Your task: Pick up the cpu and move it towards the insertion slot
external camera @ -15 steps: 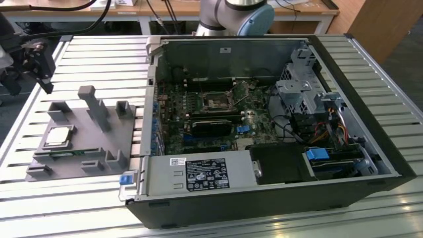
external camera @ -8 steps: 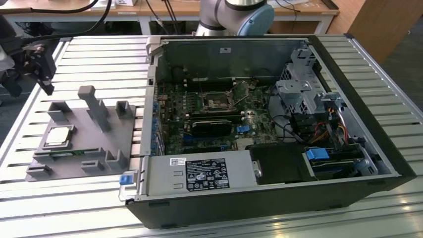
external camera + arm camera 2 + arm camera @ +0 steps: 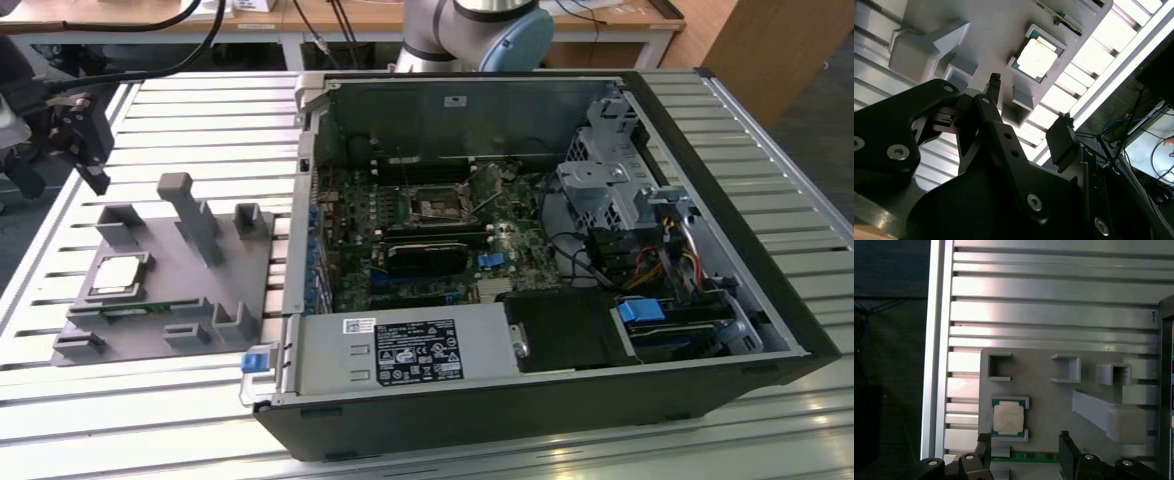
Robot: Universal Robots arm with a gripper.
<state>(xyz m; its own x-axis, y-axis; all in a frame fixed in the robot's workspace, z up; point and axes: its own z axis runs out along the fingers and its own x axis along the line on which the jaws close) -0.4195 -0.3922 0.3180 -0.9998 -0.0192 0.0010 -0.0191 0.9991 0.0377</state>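
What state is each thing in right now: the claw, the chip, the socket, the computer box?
gripper: open, empty, apart from the cpu.
cpu: flat in its recess on the grey tray, not gripped.
insertion slot: empty, dark centre showing.
computer case: on its side, panel off.
memory strip: seated in the grey tray.

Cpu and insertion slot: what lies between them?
Exterior view: grey tray's upright posts and the computer case's metal wall stand between cpu and insertion slot.

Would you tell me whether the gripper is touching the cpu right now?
Apart. In the exterior view the gripper hangs clear of the cpu, which lies in the grey tray.
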